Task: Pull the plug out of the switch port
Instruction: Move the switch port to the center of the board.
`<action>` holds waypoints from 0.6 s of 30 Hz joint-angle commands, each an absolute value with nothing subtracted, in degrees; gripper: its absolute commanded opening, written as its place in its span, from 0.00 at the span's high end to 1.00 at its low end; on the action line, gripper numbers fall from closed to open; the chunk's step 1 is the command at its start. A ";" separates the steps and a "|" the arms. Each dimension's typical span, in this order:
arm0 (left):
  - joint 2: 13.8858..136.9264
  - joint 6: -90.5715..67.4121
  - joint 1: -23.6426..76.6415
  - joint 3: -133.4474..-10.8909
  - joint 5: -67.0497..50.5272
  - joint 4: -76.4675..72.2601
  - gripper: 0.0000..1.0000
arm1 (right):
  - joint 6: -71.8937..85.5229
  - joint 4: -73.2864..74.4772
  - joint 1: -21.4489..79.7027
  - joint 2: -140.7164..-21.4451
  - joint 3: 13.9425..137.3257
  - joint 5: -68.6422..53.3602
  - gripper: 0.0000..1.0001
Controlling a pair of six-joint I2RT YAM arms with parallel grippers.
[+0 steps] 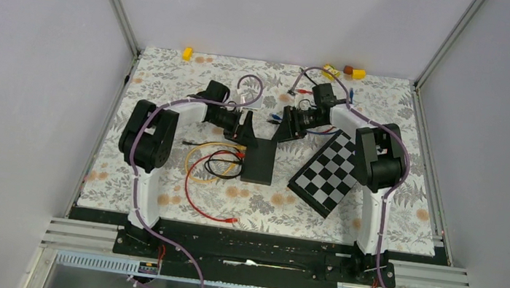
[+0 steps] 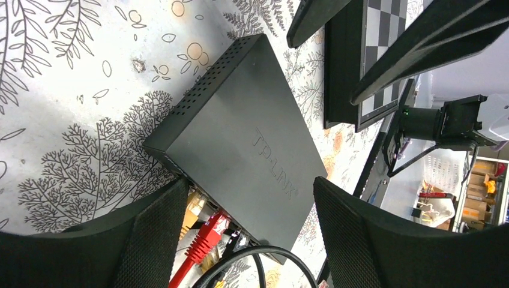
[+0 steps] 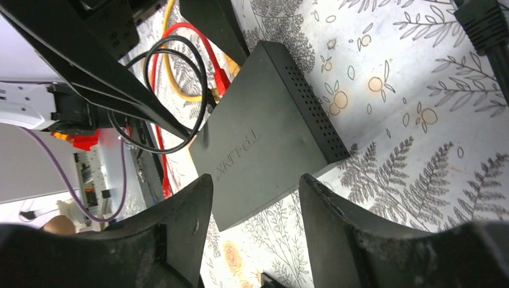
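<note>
The black switch lies mid-table, with the red plug in a port on its left-arm side. The left gripper and right gripper hover over it, all 4 fingers spread wide, grasping nothing.

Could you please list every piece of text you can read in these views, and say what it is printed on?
"TP-LINK": on the top face of the black switch, in both wrist views.
Background boxes in the left wrist view: too blurred to read.
</note>
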State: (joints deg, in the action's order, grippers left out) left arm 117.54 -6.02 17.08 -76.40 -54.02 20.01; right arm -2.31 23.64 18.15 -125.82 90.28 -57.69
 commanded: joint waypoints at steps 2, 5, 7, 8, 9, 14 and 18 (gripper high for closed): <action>110.63 -2.02 16.81 -75.06 -55.39 16.41 0.21 | -8.63 27.43 18.35 -119.92 88.75 -53.83 0.36; 108.39 1.54 16.34 -74.10 -52.73 16.85 0.18 | -10.05 28.48 18.36 -118.96 88.10 -51.90 0.35; 106.92 4.04 15.93 -73.37 -50.91 17.18 0.17 | -10.57 28.84 18.30 -118.49 87.41 -50.82 0.34; 106.07 5.22 15.79 -72.85 -49.79 17.34 0.17 | -10.89 29.05 18.36 -118.33 87.11 -50.40 0.34; 105.36 6.68 15.74 -72.33 -48.31 17.38 0.16 | -11.10 29.21 18.32 -118.16 86.84 -50.05 0.34; 102.28 13.45 15.73 -70.06 -40.73 17.42 0.15 | -11.80 31.09 18.36 -118.32 87.19 -50.56 0.33; 102.18 17.51 15.73 -69.90 -36.47 19.90 0.19 | -11.43 30.85 18.66 -118.48 86.33 -50.94 0.34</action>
State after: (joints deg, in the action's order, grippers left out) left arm 104.27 10.41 15.94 -70.46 -42.74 19.00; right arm -10.17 29.54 18.17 -121.43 86.87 -50.61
